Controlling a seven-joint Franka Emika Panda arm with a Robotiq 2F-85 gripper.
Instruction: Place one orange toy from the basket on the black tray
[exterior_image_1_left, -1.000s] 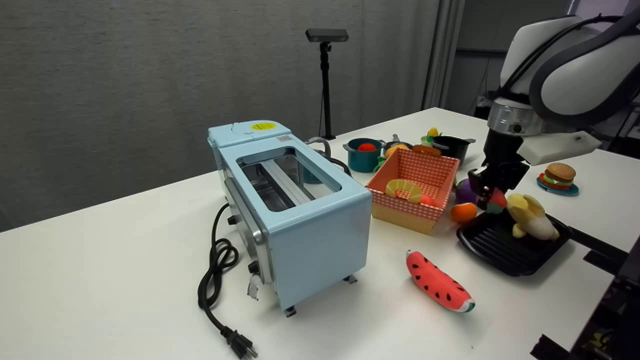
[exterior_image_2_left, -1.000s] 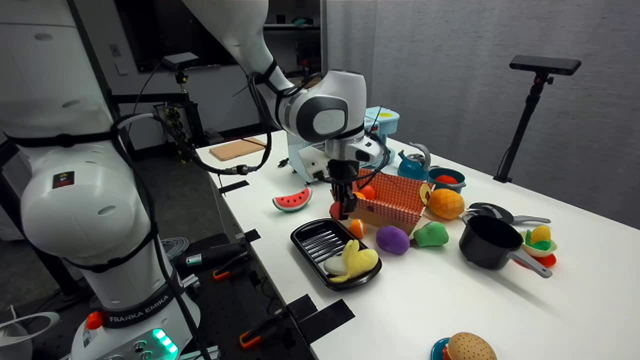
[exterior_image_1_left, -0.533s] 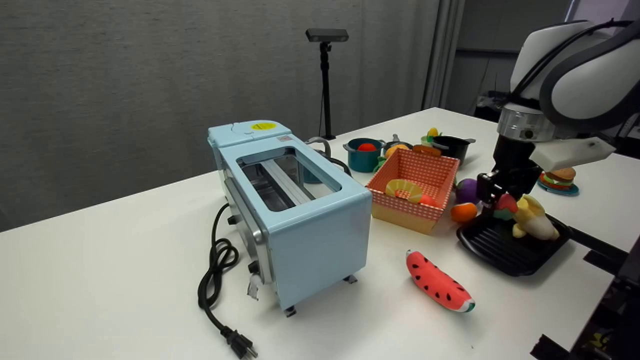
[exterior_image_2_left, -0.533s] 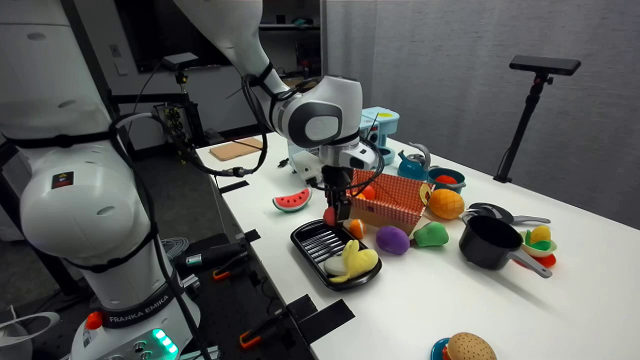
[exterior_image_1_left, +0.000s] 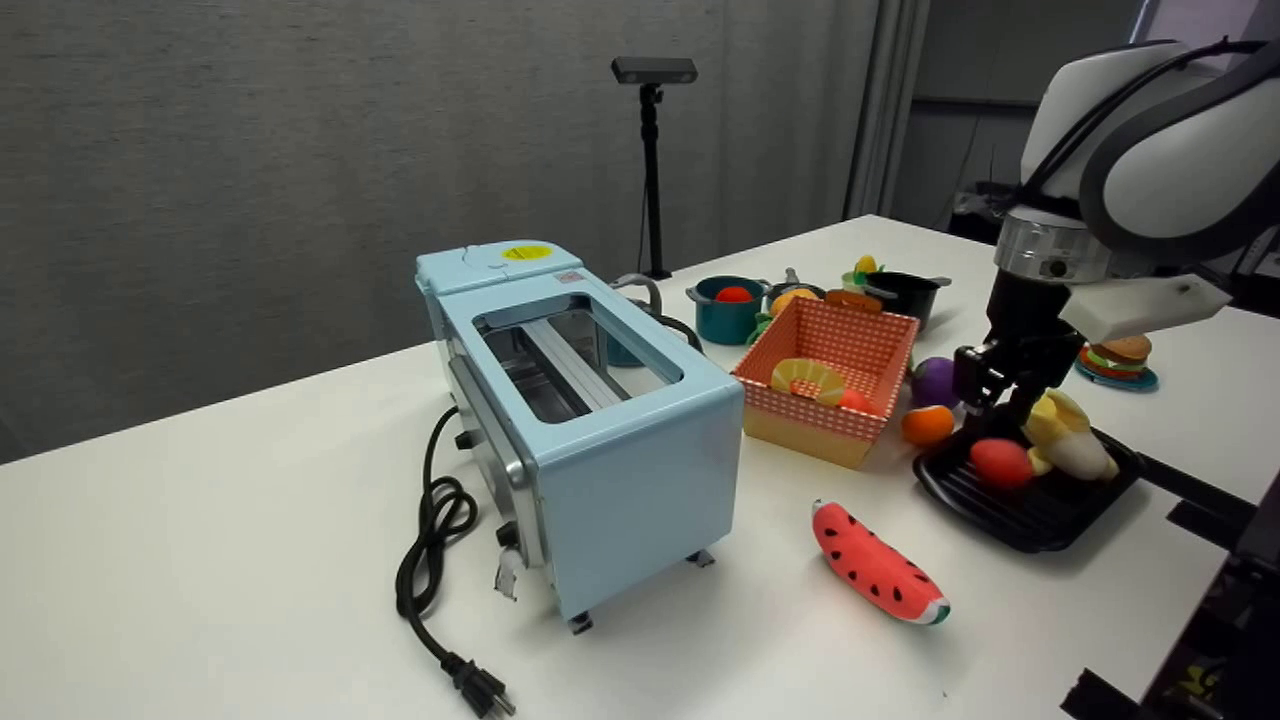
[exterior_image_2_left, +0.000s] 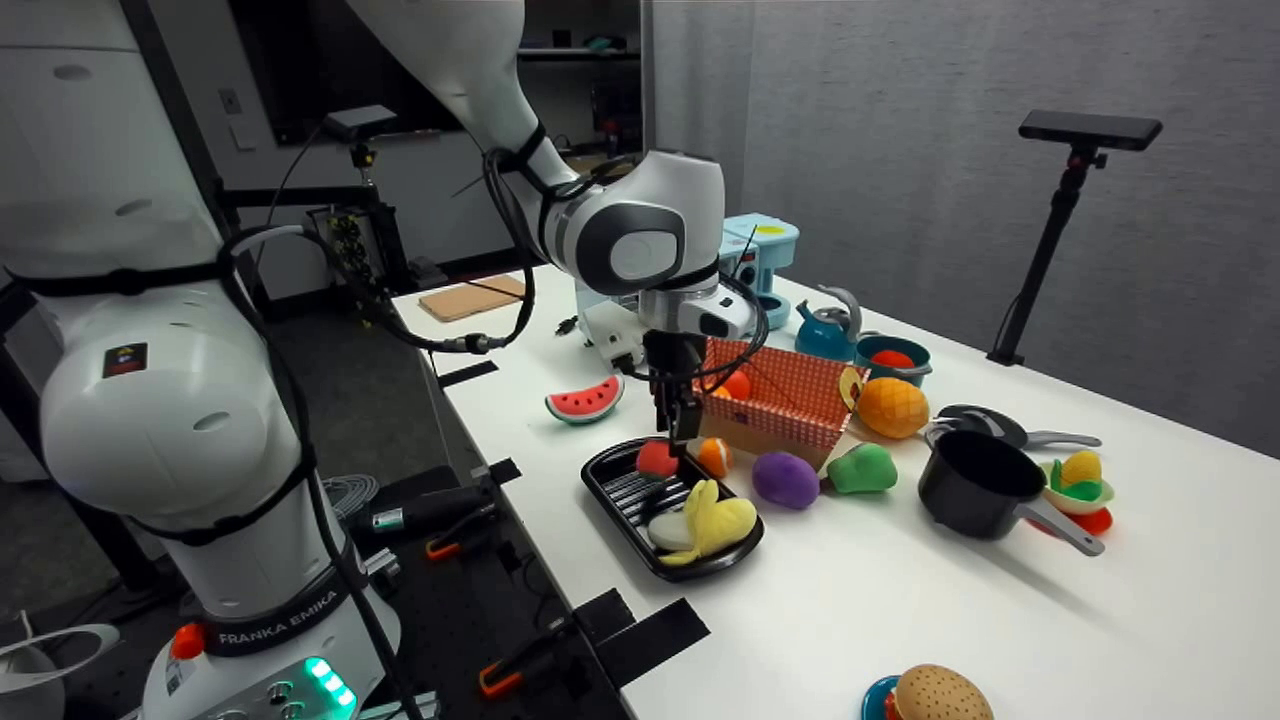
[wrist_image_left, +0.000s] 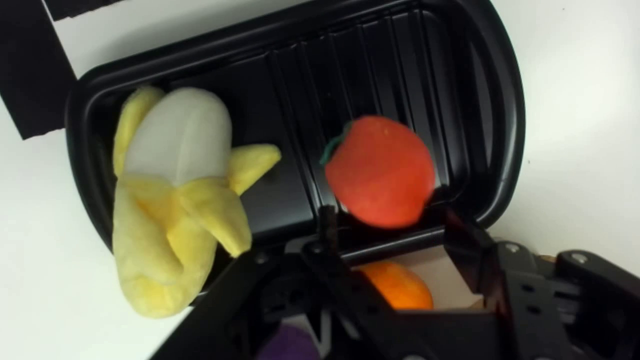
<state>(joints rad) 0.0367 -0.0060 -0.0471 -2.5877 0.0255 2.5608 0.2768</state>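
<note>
An orange toy (exterior_image_1_left: 927, 425) lies on the table between the basket and the black tray; it also shows in the other views (exterior_image_2_left: 714, 457) (wrist_image_left: 400, 287). The basket (exterior_image_1_left: 810, 435) (exterior_image_2_left: 785, 405) holds an orange piece (exterior_image_2_left: 720, 392) and a red-orange ball (exterior_image_1_left: 857, 401). The black tray (exterior_image_1_left: 1020, 515) (exterior_image_2_left: 632, 482) (wrist_image_left: 255, 110) holds a rounded red toy with a green top (wrist_image_left: 382, 172) (exterior_image_1_left: 1001, 464) (exterior_image_2_left: 657, 459) and a peeled banana toy (wrist_image_left: 175, 200). My gripper (wrist_image_left: 390, 219) (exterior_image_1_left: 1003, 413) (exterior_image_2_left: 677, 440) is open and empty, just above the tray's basket-side rim by the red toy.
A purple toy (exterior_image_2_left: 785, 480) and a green toy (exterior_image_2_left: 862, 468) lie beside the basket. A watermelon slice (exterior_image_1_left: 880, 565) lies in front of the tray. The light-blue toaster (exterior_image_1_left: 640, 500) stands beside the basket. A black pot (exterior_image_2_left: 980, 485) and a burger toy (exterior_image_2_left: 940, 695) stand farther off.
My gripper moved slightly over the tray's basket-side rim with the red toy, then opened. The red toy dropped onto the tray. The arm has stayed still for the last half second.
</note>
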